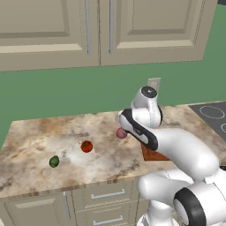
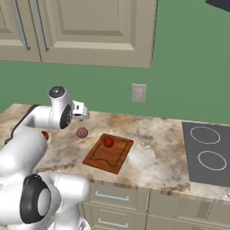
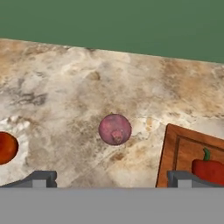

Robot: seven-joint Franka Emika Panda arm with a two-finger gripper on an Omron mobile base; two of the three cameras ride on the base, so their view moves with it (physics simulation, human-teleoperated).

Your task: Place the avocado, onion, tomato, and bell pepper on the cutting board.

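Note:
In the hand view my gripper (image 3: 112, 179) is open, and the pinkish-purple onion (image 3: 115, 129) lies on the counter between and ahead of its two fingertips (image 3: 41, 178), untouched. In the right base view the hand (image 2: 81, 112) hovers just above the onion (image 2: 81, 132). The deep red bell pepper (image 2: 108, 142) rests on the reddish-brown cutting board (image 2: 101, 158), right of the onion. The orange-red tomato (image 1: 87, 146) sits on the counter left of the onion (image 1: 121, 133). Farther left, near the front edge, lies the dark green avocado (image 1: 54, 161).
A dark cooktop (image 2: 206, 152) is set into the counter at the far right. A wall outlet (image 2: 139, 93) sits on the green backsplash, and beige cabinets (image 1: 88, 31) hang overhead. My own arm (image 1: 176, 145) hides most of the board in the left base view.

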